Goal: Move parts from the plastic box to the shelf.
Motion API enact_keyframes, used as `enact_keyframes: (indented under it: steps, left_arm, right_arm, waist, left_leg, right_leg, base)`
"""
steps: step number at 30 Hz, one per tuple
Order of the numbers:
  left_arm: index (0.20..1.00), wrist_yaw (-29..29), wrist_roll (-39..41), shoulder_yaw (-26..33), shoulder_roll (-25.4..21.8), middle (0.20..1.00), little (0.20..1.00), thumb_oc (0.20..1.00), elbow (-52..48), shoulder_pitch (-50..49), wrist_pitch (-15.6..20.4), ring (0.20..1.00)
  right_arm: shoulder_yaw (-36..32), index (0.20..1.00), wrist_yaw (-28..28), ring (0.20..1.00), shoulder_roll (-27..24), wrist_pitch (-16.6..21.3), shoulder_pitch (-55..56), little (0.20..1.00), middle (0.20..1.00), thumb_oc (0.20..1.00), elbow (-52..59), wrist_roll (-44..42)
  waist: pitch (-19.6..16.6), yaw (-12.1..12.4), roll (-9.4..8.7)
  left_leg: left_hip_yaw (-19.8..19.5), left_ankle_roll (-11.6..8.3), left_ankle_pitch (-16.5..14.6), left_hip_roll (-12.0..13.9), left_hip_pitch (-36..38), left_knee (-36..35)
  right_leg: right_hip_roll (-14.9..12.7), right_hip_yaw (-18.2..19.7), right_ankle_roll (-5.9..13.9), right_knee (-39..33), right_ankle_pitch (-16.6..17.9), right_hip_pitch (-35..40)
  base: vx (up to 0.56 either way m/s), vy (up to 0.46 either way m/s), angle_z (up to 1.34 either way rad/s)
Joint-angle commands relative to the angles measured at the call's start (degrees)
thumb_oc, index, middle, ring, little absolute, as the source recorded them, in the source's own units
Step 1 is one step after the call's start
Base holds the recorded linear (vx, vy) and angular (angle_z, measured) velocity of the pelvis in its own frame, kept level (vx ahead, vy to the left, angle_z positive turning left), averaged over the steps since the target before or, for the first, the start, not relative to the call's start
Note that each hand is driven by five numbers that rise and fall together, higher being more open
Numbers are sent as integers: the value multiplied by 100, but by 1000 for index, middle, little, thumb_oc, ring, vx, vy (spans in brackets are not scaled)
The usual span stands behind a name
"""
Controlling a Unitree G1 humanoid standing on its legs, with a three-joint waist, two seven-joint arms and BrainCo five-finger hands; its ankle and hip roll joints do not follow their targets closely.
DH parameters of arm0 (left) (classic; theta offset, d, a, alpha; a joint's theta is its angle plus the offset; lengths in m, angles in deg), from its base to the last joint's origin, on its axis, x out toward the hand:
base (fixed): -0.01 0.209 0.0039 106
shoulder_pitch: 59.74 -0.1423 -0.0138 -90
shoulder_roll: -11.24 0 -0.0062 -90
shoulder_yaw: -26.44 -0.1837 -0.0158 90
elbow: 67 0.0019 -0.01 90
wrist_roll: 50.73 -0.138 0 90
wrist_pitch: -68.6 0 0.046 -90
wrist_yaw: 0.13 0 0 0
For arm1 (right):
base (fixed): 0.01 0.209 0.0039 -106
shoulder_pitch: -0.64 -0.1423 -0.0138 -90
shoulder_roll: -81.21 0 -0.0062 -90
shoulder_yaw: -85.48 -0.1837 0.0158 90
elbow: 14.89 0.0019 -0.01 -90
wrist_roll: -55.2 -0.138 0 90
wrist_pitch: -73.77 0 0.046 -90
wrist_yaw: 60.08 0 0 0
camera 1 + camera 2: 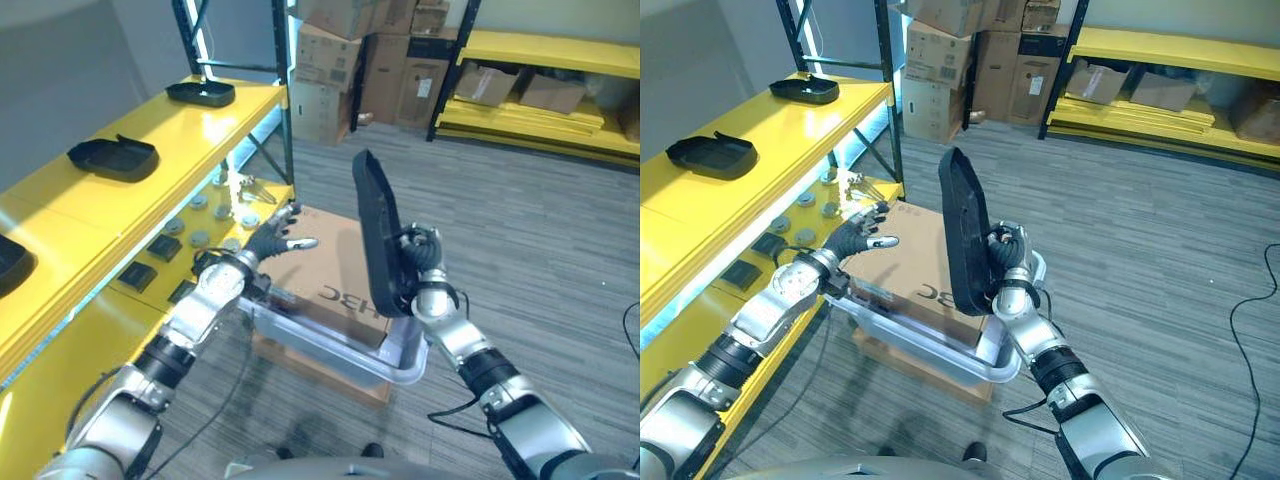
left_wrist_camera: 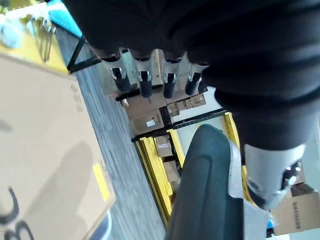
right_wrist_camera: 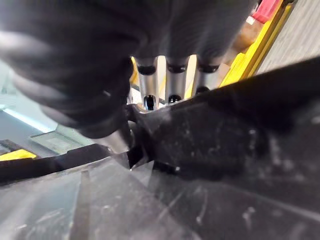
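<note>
The right hand is gripping a long black plastic part, fingers curled round its lower edge, and is holding it upright on end above the clear plastic box. The part is standing clear of the box, its upper end tilting slightly away from the robot. A cardboard carton is sitting in the box, taking up most of its inside.

The left hand is hovering with fingers spread and straight, holding nothing, over the carton's near-left corner, just beside the edge of the yellow shelf.

Three similar black parts are lying on the shelf's top level: one further off, one nearer, one nearest, well apart from each other. Small round and square items are resting on the level below. More cardboard boxes are standing stacked at the back of the room.
</note>
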Motion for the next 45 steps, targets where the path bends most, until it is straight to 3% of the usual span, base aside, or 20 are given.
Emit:
enact_keyframes:
  steps: [1, 3, 7, 8, 9, 10, 12, 13, 14, 15, 16, 19, 23, 27, 30, 33, 38, 45]
  left_arm:
    - [1000, 25, -341, -376, 19, 1000, 1000, 1000, 342, 520, 577, 1000]
    - [1000, 408, -511, -506, 26, 1000, 1000, 1000, 546, 583, 1008, 1000]
    - [1000, 1387, -1127, -457, -71, 1000, 1000, 1000, 541, 730, 2210, 1000]
    - [1000, 1387, -1127, -457, -71, 1000, 1000, 1000, 541, 730, 2210, 1000]
    - [1000, 1747, -1214, -260, -138, 1000, 1000, 1000, 241, 780, 2689, 1000]
    - [1000, 1755, -1221, -214, -156, 1000, 1000, 1000, 152, 784, 2722, 1000]
    - [1000, 1485, -977, -115, -181, 1000, 1000, 1000, -105, 776, 2488, 1000]
    - [1000, 847, -334, -91, -163, 1000, 1000, 1000, -242, 730, 1905, 1000]
    - [1000, 617, 102, -92, -157, 1000, 1000, 1000, -283, 704, 1566, 1000]
    - [1000, 345, 918, -198, 51, 1000, 1000, 1000, -250, 562, 875, 1000]
    - [1000, 453, 1196, -309, 228, 1000, 1000, 1000, -133, 464, 703, 1000]
    - [1000, 1209, 1231, -442, 694, 1000, 1000, 1000, 565, 342, 1224, 1000]
    - [1000, 1055, 1723, 10, 798, 1000, 1000, 1000, 800, 135, 1683, 1000]
    - [1000, 782, 2087, 530, 474, 1000, 1000, 1000, -4, -362, 1638, 1000]
    - [1000, 939, 2102, 832, 238, 1000, 1000, 1000, -535, -695, 1616, 1000]
    - [1000, 935, 2707, 1433, -111, 1000, 1000, 1000, -1089, -1160, 1489, 1000]
    - [1000, 282, 3263, 2269, -665, 1000, 1000, 1000, -1498, -1737, 1698, 1000]
    - [1000, -327, 3773, 2580, -846, 1000, 1000, 1000, -1616, -2346, 1776, 1000]
  right_arm:
    - [133, 200, -76, 200, -120, 441, -788, 200, 200, 200, 2, 147]
    - [197, 200, -37, 200, -79, 465, -861, 200, 200, 200, -70, 61]
    - [224, 200, -35, 200, -13, 496, -890, 200, 200, 200, -114, -74]
    - [224, 200, -35, 200, -13, 496, -890, 200, 200, 200, -114, -74]
    - [215, 200, -57, 200, 44, 450, -876, 200, 200, 200, -71, -78]
    - [211, 200, -63, 200, 53, 439, -873, 200, 200, 200, -61, -72]
    - [187, 200, -69, 200, 82, 413, -854, 200, 200, 200, -29, -54]
    - [179, 200, -79, 200, 99, 398, -837, 200, 200, 200, 2, -23]
    - [179, 200, -77, 200, 106, 390, -835, 200, 200, 200, 10, -14]
    - [186, 200, -17, 200, 123, 315, -844, 200, 200, 200, 50, 18]
    - [194, 200, 76, 200, 139, 228, -863, 200, 200, 200, 68, 29]
    - [244, 200, 227, 200, 166, 68, -912, 200, 200, 200, -134, -290]
    - [65, 200, 196, 200, 134, -151, -828, 200, 200, 200, -358, -400]
    - [-213, 200, 32, 200, -86, -189, -603, 200, 200, 200, -767, -334]
    - [-441, 200, -61, 200, -268, -132, -486, 200, 200, 200, -891, -403]
    - [-827, 200, -218, 200, -574, -75, -534, 200, 200, 200, -1093, -470]
    - [-1175, 200, -677, 200, -996, -112, -1001, 200, 200, 200, -1423, -605]
    - [-1124, 200, -1204, 200, -1169, -207, -1331, 200, 200, 200, -1824, -892]
  waist:
    - [-359, 143, -92]
    - [-386, 120, -83]
    - [-386, 123, -86]
    - [-386, 123, -86]
    - [-383, 151, -95]
    - [-383, 159, -97]
    - [-385, 175, -100]
    - [-381, 185, -99]
    - [-381, 186, -97]
    - [-363, 166, -91]
    - [-354, 133, -89]
    - [-350, 63, -114]
    - [-356, 138, -134]
    - [-206, 364, -96]
    - [-99, 486, -80]
    - [120, 706, -7]
    - [650, 1111, 123]
    - [1170, 1429, 284]
  left_leg:
    - [-43, -106, -143, 161, -415, 171]
    - [-31, -110, -147, 164, -418, 170]
    - [-31, -123, -168, 165, -415, 184]
    - [-31, -123, -168, 165, -415, 184]
    - [-64, -130, -178, 156, -420, 182]
    - [-72, -132, -178, 154, -422, 178]
    - [-90, -139, -177, 150, -426, 169]
    - [-107, -141, -168, 146, -428, 157]
    - [-108, -142, -164, 146, -428, 152]
    - [-114, -137, -148, 149, -429, 156]
    - [-104, -131, -144, 150, -421, 156]
    - [-57, -114, -152, 169, -367, 149]
    - [-75, -110, -176, 154, -389, 165]
    - [-192, -109, -218, 119, -632, 410]
    - [-284, -100, -266, 68, -829, 612]
    - [-462, -84, -305, -43, -1258, 900]
    - [-859, -67, -283, -249, -1864, 1207]
    - [-1069, -45, -279, -393, -2307, 1630]
  right_leg:
    - [-384, 52, 656, 483, -770, 150]
    - [-386, 68, 654, 499, -789, 134]
    - [-395, 63, 640, 507, -808, 144]
    - [-395, 63, 640, 507, -808, 144]
    - [-397, 49, 627, 499, -820, 158]
    - [-398, 46, 626, 496, -822, 159]
    - [-400, 34, 625, 496, -821, 159]
    - [-397, 32, 623, 496, -816, 154]
    - [-396, 32, 624, 498, -814, 150]
    - [-394, 50, 627, 515, -809, 138]
    - [-392, 72, 636, 527, -807, 127]
    - [-384, 122, 623, 550, -818, 125]
    - [-409, 75, 618, 550, -816, 129]
    - [-498, -52, 610, 681, -817, 31]
    - [-561, -103, 611, 757, -813, -55]
    - [-665, -217, 611, 891, -819, -270]
    - [-775, -437, 575, 1057, -856, -543]
    - [-853, -582, 495, 1330, -936, -727]
  base:
    - [0, 0, 0]
    - [0, 0, 0]
    - [0, 0, 0]
    - [0, 0, 0]
    - [0, 0, 0]
    - [0, 0, 0]
    - [0, 0, 0]
    - [-10, -1, 5]
    - [-19, 2, 5]
    - [-14, 5, 5]
    - [0, 0, 0]
    - [37, 0, -3]
    - [89, 13, -3]
    - [48, 48, 4]
    - [5, 52, 11]
    - [-95, 63, 33]
    - [-152, 4, 42]
    - [-53, 10, 24]
